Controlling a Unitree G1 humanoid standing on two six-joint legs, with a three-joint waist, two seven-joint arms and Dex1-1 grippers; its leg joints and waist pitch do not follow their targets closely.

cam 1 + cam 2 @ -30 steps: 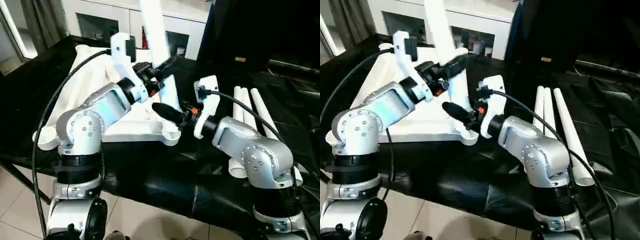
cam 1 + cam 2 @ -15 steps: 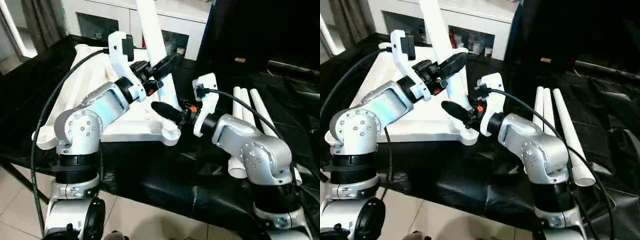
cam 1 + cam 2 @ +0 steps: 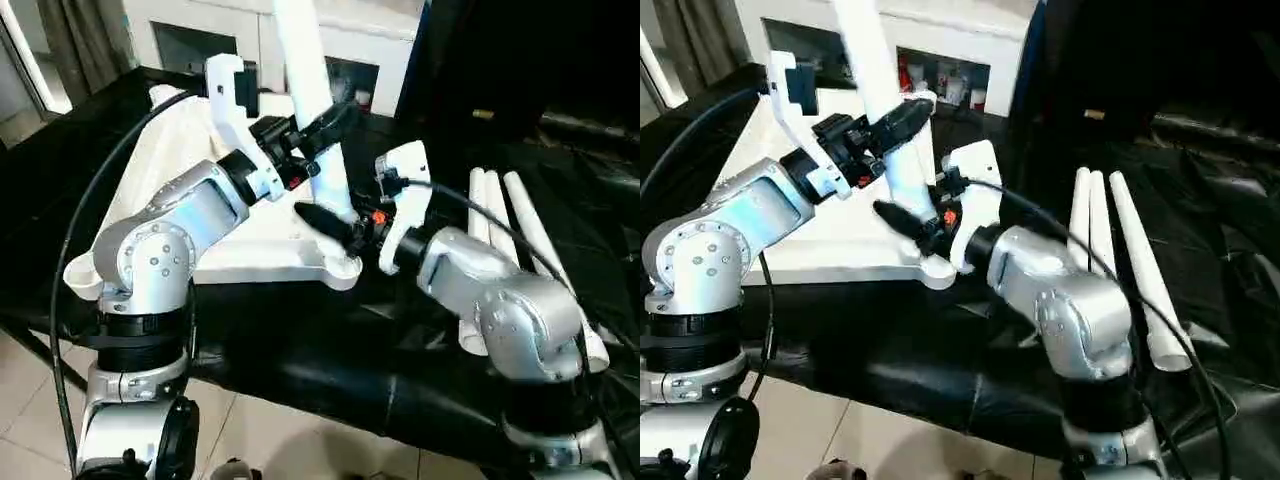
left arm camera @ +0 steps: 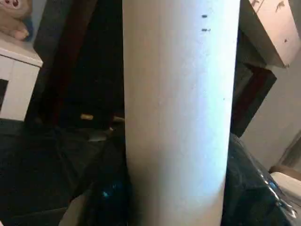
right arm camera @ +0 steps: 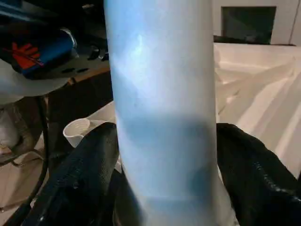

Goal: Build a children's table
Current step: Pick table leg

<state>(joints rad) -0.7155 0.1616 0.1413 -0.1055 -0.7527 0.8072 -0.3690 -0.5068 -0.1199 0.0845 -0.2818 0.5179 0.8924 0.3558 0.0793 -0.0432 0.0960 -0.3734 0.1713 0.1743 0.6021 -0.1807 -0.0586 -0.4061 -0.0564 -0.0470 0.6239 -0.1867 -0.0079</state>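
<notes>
Left gripper: the left gripper (image 3: 335, 120) was clamped around the upright leg (image 3: 305, 70) partway up its length, black fingers (image 3: 905, 118) pressed to either side of the tube.
Right gripper: the right gripper (image 3: 330, 225) reached in lower down, at the foot of the same leg; in the right wrist view its black fingers (image 5: 87, 169) flanked the tube on both sides, and whether they gripped it or stood just off it could not be told.
Upright leg: white, tapered, standing nearly vertical with a slight lean, its lower end at the near right corner socket (image 3: 342, 268) of the table top (image 3: 180, 170).
Table top: white plastic, lying underside up on the black-covered work surface (image 3: 300, 340), its moulded ribs showing; another round corner socket (image 5: 77, 132) appeared in the right wrist view.
Spare legs: three more white legs (image 3: 500, 225) lay side by side on the black cover to the robot's right, well apart from the top.
Background: a white cabinet (image 3: 940, 60) with glass-fronted shelves stood behind the work surface.
</notes>
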